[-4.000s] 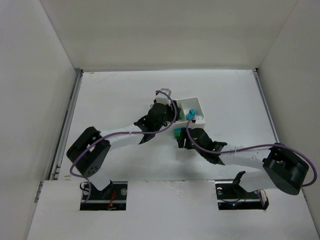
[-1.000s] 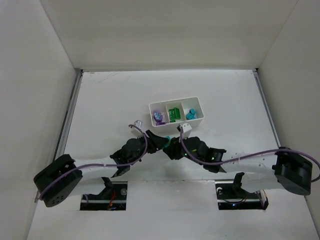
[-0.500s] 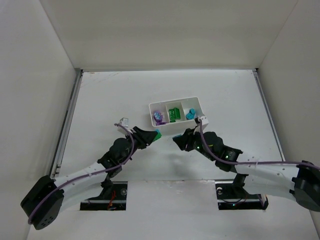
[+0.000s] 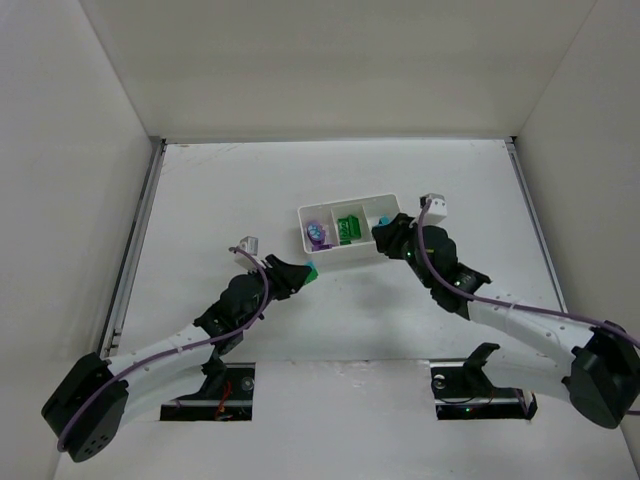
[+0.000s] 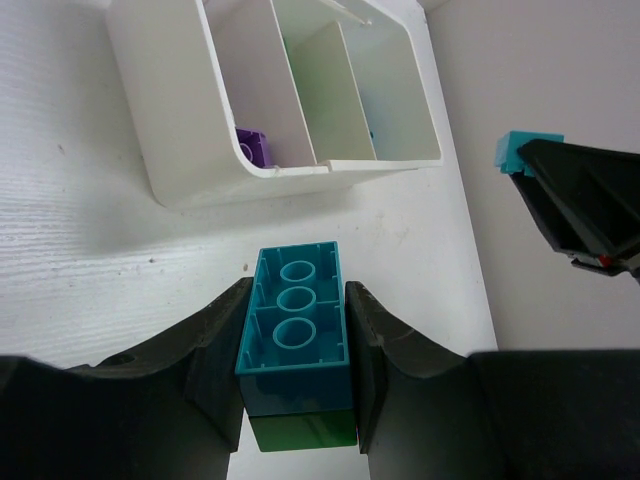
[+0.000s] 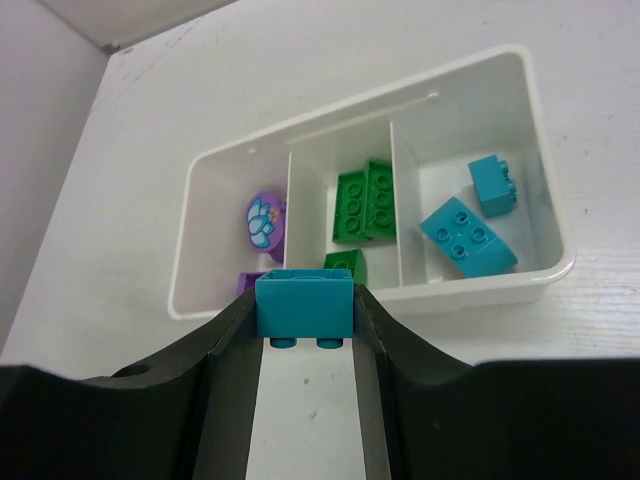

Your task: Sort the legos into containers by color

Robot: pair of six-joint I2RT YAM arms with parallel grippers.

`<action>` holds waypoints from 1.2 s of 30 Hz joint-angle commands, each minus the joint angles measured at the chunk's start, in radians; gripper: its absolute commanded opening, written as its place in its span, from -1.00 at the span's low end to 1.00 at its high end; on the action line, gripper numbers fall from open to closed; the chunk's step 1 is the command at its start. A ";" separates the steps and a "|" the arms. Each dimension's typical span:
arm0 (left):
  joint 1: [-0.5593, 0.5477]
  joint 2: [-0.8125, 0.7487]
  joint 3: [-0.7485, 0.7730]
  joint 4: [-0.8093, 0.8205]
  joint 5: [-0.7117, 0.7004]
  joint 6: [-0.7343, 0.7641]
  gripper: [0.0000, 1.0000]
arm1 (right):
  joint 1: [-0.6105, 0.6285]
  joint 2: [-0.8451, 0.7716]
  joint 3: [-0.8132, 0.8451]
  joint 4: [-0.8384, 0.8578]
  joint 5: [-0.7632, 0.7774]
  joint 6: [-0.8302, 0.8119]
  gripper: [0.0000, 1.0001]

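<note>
Swinging up from nearer the table's [image 4: 200, 200] near edge, the right gripper [image 4: 382, 236] now sits at the right end of the white rectangular plastic tray [image 4: 342, 258]. Half a second ago it hung lower, facing the left gripper [image 4: 302, 271]. The left gripper has barely shifted and sits just off the tray's near left corner. The tray has not moved and lies about mid-table, a little toward the far edge.

The right jaws are clamped on a small teal plastic brick [image 6: 304, 303]. They grip it by its two side faces, with its studs pointing down out of the fingers, and it is not in any compartment.

The left jaws are clamped on a long teal plastic brick [image 5: 295, 325], its hollow underside showing. A green plastic brick [image 5: 303, 430] is stuck against it deeper between the fingers, and both are outside the tray, beside its near wall.

In the tray, the left compartment holds a purple round piece with a flower print [image 6: 264, 220] and a purple brick [image 6: 250, 283]. The middle compartment holds green bricks [image 6: 365, 200], and the right one holds two teal bricks [image 6: 467, 235].
</note>
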 commanded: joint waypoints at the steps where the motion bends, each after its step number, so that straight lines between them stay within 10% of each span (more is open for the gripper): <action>1: 0.012 -0.021 0.037 0.018 -0.003 0.023 -0.56 | -0.022 0.023 0.062 0.029 0.040 -0.017 -0.16; 36: 0.020 -0.059 0.061 0.008 0.002 0.040 -0.53 | -0.141 0.354 0.178 0.085 0.114 -0.053 -0.07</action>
